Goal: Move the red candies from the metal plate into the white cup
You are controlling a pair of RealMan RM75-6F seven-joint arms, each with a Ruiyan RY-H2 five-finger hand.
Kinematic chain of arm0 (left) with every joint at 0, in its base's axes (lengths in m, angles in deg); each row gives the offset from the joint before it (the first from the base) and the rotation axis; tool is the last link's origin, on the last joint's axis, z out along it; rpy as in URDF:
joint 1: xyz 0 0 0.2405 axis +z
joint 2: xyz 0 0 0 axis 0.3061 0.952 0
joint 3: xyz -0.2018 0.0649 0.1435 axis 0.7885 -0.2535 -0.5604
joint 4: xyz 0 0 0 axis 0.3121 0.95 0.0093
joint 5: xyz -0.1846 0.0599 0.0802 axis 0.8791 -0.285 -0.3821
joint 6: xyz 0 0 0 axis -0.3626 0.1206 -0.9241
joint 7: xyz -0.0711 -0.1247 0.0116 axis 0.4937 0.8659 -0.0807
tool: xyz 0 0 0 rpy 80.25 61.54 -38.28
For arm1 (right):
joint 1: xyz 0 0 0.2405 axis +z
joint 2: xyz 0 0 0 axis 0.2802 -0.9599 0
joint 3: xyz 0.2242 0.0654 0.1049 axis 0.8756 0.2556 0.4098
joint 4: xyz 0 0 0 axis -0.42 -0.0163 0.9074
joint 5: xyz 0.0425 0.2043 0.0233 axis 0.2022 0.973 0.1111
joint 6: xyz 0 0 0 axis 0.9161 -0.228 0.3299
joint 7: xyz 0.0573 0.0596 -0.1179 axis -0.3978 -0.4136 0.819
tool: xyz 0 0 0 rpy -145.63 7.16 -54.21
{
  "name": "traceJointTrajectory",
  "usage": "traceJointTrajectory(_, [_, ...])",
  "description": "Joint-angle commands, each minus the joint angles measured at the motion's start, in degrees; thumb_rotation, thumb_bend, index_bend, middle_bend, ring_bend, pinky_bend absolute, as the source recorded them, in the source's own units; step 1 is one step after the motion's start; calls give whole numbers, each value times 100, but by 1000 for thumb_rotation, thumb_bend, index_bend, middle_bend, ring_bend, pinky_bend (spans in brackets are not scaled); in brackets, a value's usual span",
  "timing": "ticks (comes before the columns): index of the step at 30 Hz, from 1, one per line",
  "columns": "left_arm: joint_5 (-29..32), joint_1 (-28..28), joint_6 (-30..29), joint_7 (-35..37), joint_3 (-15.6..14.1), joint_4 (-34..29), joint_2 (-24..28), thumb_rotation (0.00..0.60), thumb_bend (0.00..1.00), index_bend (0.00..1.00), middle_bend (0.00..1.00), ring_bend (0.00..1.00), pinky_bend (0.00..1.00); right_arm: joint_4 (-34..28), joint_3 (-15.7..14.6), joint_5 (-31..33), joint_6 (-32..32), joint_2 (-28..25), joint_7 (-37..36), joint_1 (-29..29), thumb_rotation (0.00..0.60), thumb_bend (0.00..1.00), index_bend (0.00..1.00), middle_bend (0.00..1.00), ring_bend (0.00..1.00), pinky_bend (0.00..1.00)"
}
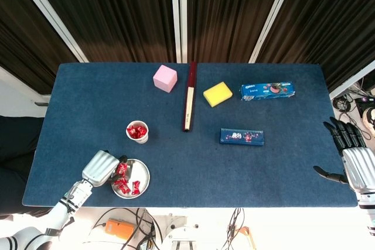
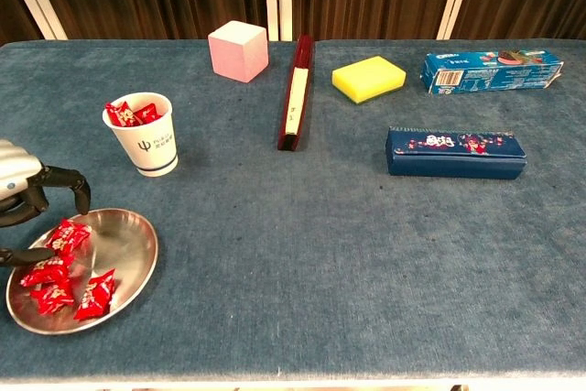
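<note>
The metal plate (image 1: pixel 140 175) (image 2: pixel 128 243) sits near the front left of the table with several red candies (image 1: pixel 122 182) (image 2: pixel 57 267) on its left half. Behind it stands the white cup (image 1: pixel 138 132) (image 2: pixel 145 134), with red candies showing in it. My left hand (image 1: pixel 101 167) (image 2: pixel 23 194) hovers over the plate's left rim, its fingers curved down and apart just above the candies, holding nothing I can see. At the table's right edge my right hand (image 1: pixel 351 153) is held raised with its fingers spread and empty; the chest view does not show it.
A pink cube (image 1: pixel 165 78), a dark red long box (image 1: pixel 188 96), a yellow sponge (image 1: pixel 217 93), a blue cookie box (image 1: pixel 267 91) and a dark blue box (image 1: pixel 241 136) lie across the middle and back of the table.
</note>
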Motion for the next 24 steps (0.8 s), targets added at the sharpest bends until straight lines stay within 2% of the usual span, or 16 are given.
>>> traceJointTrajectory(1, [27,-7,40,5,5,15,-18,600,195,410,889,812,625,-16,3,8,19,1,15,9,600,206,0,26,0,76])
traceJointTrajectory(24, [17,-119,375,157,-57,133,-131,600,287,523,889,813,625,-105,16,42,44,-17,125,19,600,206,0,26,0,76])
